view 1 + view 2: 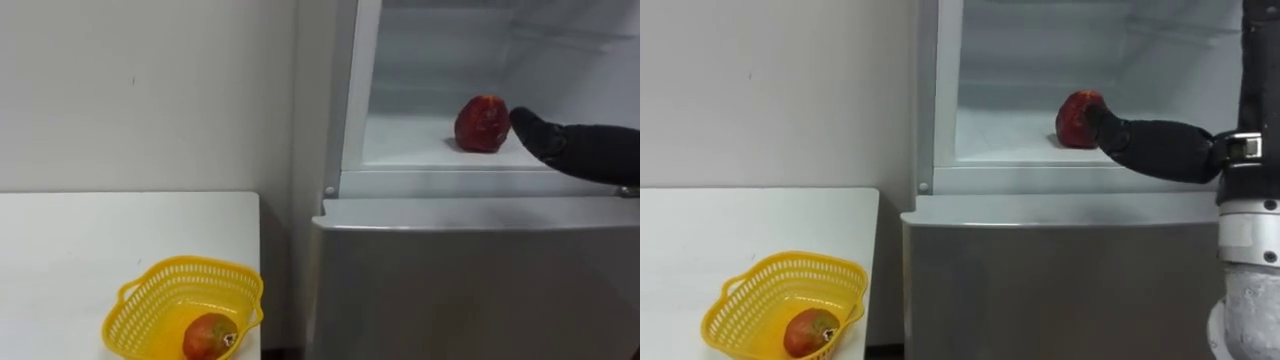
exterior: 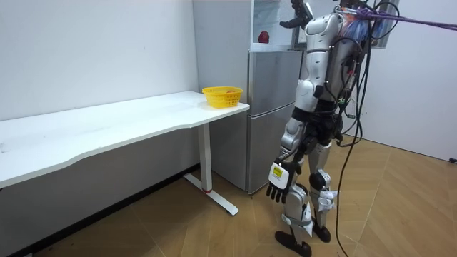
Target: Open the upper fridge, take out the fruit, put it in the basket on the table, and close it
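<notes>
A red fruit (image 1: 482, 124) sits on the white shelf (image 1: 420, 145) of the open upper fridge compartment. My right hand (image 1: 545, 135) is still outside the compartment, in front of it at the right, its dark thumb stretched out toward the fruit, the tip still well in front of it. In the right eye view the thumb tip overlaps the red fruit (image 1: 1076, 118). Nothing is held. The room view has me standing upright in front of the fridge (image 2: 273, 107), right arm raised, with my left hand (image 2: 277, 188) hanging relaxed by my thigh.
A yellow mesh basket (image 1: 150, 300) holding a red-green fruit (image 1: 210, 336) stands at the near right corner of the white table (image 1: 90, 240), left of the fridge. The closed lower fridge door (image 1: 470, 290) is below the compartment. A white wall is behind the table.
</notes>
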Robot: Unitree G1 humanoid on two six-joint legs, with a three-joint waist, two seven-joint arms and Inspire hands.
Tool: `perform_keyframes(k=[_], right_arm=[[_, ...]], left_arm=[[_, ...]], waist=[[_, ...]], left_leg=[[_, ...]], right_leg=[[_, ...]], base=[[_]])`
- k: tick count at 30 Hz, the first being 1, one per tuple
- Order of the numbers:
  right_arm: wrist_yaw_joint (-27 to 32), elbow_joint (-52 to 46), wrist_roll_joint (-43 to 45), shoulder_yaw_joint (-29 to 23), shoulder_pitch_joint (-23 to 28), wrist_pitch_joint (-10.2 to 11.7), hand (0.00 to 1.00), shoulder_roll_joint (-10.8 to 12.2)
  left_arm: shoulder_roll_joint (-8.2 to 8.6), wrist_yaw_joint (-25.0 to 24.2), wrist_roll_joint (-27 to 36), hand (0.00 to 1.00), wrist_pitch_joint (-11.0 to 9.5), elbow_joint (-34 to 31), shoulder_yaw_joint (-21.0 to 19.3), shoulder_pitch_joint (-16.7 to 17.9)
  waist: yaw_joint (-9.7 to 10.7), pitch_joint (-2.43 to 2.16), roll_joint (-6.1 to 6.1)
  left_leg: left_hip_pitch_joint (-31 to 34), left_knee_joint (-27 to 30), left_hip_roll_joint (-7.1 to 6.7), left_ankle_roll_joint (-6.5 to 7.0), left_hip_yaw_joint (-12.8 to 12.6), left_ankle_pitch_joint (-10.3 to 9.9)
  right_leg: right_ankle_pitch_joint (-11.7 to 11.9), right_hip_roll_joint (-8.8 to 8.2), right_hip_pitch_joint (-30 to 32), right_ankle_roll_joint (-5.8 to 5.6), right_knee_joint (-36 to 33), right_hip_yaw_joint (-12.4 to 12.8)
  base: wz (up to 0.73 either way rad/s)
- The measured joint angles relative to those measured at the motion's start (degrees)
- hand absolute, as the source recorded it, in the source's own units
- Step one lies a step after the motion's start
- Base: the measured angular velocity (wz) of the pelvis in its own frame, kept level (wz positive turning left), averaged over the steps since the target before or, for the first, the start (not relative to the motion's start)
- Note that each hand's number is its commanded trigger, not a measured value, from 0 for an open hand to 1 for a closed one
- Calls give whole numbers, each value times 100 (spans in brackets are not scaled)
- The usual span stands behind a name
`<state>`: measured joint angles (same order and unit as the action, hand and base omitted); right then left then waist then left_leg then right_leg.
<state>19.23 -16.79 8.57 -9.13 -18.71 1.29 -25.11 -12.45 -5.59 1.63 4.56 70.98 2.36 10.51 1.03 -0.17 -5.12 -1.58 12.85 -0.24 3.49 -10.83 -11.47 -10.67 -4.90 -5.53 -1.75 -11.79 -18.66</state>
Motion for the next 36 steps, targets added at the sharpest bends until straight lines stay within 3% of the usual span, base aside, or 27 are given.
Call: perform_keyframes(k=[5,10,18,26,28,30,33,36], right_arm=[[4,301,-85,1,-51,-47,0,-131],[-3,926,-644,-1,-515,-157,0,-225],[-194,1603,-1373,37,-894,-266,0,-260],[-359,2247,-1394,182,-1023,-359,0,-722],[-392,2735,-1649,344,-1323,-500,0,-855],[-406,2977,-1831,417,-1518,-624,0,-933],[-409,3215,-1913,567,-1737,-640,0,-1029],[-453,3319,-1954,586,-1864,-640,0,-1050]], left_arm=[[-8,3,4,0,0,10,-65,0],[-27,-12,0,0,13,6,-171,57],[-39,-131,-8,0,41,-92,-219,96],[-62,-138,-134,0,70,-415,-444,232],[-114,-154,-133,0,142,-474,-444,225],[-166,-167,-133,0,142,-509,-444,231],[-220,-165,-130,0,143,-524,-444,246],[-230,-136,-130,0,157,-566,-444,252]], waist=[[-25,15,-65],[-16,21,-121],[-33,12,-92],[-249,-12,-80],[-254,-20,-112],[-269,-28,-147],[-273,-53,-200],[-277,-43,-238]], left_leg=[[71,-1,5,-4,2,2],[114,1,14,-6,15,3],[188,70,25,-12,74,-2],[205,79,35,-19,53,5],[208,79,35,-21,53,7],[210,79,37,-23,53,7],[208,79,38,-23,55,7],[206,79,35,-22,61,6]], right_leg=[[0,-5,52,0,-30,-31],[0,-15,69,0,-68,-166],[0,-4,97,0,-64,-193],[3,0,121,6,-85,-186],[4,-2,121,8,-86,-194],[5,0,123,8,-87,-195],[5,-2,115,8,-87,-217],[5,-11,102,8,-85,-275]], base=[[0],[1],[3],[-1],[0],[0],[0],[1]])
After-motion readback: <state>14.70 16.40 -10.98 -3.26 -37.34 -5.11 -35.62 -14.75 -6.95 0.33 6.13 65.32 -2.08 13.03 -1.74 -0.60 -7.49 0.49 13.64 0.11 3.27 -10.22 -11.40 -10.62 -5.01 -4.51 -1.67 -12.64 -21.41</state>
